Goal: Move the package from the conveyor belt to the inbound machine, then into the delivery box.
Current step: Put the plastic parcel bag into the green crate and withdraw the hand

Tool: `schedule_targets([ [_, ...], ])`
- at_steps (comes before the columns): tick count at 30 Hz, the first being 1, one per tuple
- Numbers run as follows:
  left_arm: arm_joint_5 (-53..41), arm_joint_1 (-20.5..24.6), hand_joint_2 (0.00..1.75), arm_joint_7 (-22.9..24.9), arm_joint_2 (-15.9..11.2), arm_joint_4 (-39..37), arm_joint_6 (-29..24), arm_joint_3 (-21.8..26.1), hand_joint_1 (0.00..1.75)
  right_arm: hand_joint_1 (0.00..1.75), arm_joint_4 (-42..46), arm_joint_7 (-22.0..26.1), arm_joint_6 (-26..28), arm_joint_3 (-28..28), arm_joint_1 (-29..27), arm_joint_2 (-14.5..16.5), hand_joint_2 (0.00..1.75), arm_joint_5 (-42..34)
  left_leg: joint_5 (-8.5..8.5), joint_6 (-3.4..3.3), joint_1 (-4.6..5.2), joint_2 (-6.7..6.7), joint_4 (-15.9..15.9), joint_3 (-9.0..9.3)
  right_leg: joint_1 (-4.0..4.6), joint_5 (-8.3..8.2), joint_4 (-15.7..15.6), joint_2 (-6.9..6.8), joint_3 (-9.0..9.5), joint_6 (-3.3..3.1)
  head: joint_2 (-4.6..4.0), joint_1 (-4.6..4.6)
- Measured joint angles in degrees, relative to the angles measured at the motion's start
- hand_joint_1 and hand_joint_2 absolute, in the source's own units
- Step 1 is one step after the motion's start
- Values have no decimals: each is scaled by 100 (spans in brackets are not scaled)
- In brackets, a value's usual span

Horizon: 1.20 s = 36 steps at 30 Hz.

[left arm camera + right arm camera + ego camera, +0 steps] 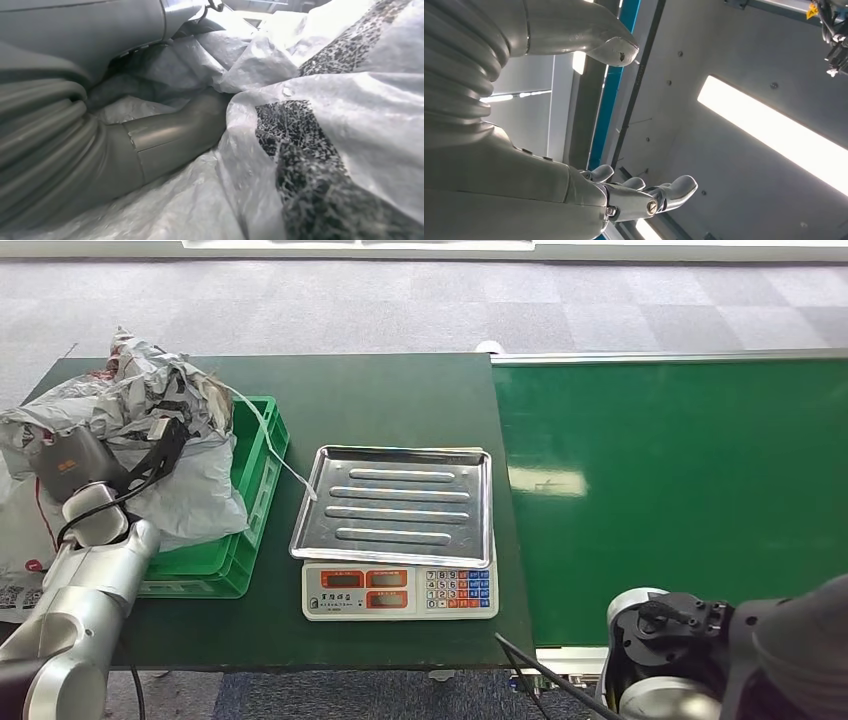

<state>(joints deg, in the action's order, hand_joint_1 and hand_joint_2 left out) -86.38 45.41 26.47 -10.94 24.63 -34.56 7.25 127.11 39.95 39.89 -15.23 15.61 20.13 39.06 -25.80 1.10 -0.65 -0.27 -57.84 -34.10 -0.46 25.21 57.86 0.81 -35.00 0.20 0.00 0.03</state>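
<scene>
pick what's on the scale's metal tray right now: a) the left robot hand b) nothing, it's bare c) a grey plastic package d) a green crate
B: in the head view the metal tray on the scale lies bare, while the grey plastic packages are piled in the green crate, where the left robot hand reaches in among them.

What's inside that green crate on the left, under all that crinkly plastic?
The green crate holds grey-and-white plastic mail bags, heaped above its rim. The robot's left hand is pushed in among them. Whatever lies beneath, and the crate's floor, is covered.
</scene>
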Motion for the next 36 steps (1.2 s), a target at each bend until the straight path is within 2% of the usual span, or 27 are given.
schedule_targets([
  [2,-3,19,175,18,-21,-61,20,7,175,0,14,-1,1,0,-2,0,175,3,0,0,0,0,0,0,0,-1,0,0,-1,-2,0,-1],
  [6,14,36,175,56,-102,-168,-23,107,0,0,57,-15,0,-12,-11,-1,175,66,0,1,-5,3,0,1,1,-3,0,1,-2,-4,0,-1],
  [8,92,35,87,-27,-166,-211,-215,245,0,0,91,-31,0,-21,-23,-2,175,101,-1,3,-7,6,0,1,2,-3,0,3,-4,-5,0,-1],
  [10,277,-12,0,-319,-214,-127,-411,429,0,0,119,-49,1,-28,-37,-7,175,126,-2,4,-8,6,0,1,4,-3,0,4,-5,-6,0,0],
  [12,560,-166,0,-948,-182,311,-488,675,0,0,125,-67,2,-40,-44,-12,175,137,-1,4,-7,6,0,-1,6,-3,0,6,-10,-6,0,0],
  [13,727,-264,0,-1455,-101,652,-498,858,0,0,123,-73,1,-47,-45,-14,175,137,-1,4,-7,4,-1,-3,7,-3,0,5,-12,-6,0,-1],
  [14,951,-341,0,-2151,22,1045,-512,1079,0,0,121,-77,1,-53,-43,-14,175,131,0,4,-7,1,-2,-7,7,-3,0,3,-14,-6,0,1],
  [16,1653,-386,0,-3929,367,1771,-538,1663,0,0,113,-79,0,-65,-39,-15,175,116,0,2,-6,-2,-4,-13,2,-4,0,-1,-14,-4,0,3],
  [18,2968,-338,0,-5627,738,2329,-484,2189,0,0,101,-79,0,-83,-35,-15,175,97,-3,-2,2,6,-4,-11,-10,-7,-1,4,-14,1,0,1],
  [19,3788,-325,0,-6173,911,2585,-404,2333,0,0,95,-79,0,-93,-34,-15,175,88,-5,-4,7,13,-5,-9,-14,-9,-1,8,-15,3,0,1],
  [20,4579,-333,0,-6500,1066,2845,-305,2383,0,0,89,-79,0,-104,-34,-15,175,79,-6,-6,11,17,-5,-8,-16,-10,-1,12,-15,5,0,1],
  [22,5658,-408,0,-6663,1327,3397,-130,2316,0,0,80,-80,0,-122,-34,-15,175,68,-7,-7,14,17,-5,-7,-16,-10,-2,12,-13,6,0,1],
  [24,6058,-542,0,-6626,1515,3924,-56,2165,0,0,76,-81,0,-131,-34,-15,175,66,-7,-7,13,12,-5,-8,-15,-9,-2,9,-12,6,0,1],
  [28,6540,-806,0,-6507,1707,4757,97,1782,0,0,75,-83,0,-131,-37,-15,175,66,-7,-7,12,13,-4,-6,-15,-9,-2,8,-12,5,0,1],
  [30,7128,-945,0,-6483,1758,5130,477,1589,0,0,75,-83,0,-131,-37,-15,175,61,-7,-7,11,15,-4,-5,-14,-8,-2,9,-12,4,0,1],
  [34,8073,-1280,175,-6396,1829,5870,1303,1178,0,0,73,-79,0,-132,-39,-15,175,12,-7,-6,10,13,-4,-6,-10,-8,-2,8,-12,3,0,0],
  [36,8345,-1450,175,-6277,1841,6188,1660,984,0,0,69,-56,0,-151,-53,-16,175,-164,-7,-6,10,14,-4,-6,-10,-7,-2,8,-12,3,0,0],
])
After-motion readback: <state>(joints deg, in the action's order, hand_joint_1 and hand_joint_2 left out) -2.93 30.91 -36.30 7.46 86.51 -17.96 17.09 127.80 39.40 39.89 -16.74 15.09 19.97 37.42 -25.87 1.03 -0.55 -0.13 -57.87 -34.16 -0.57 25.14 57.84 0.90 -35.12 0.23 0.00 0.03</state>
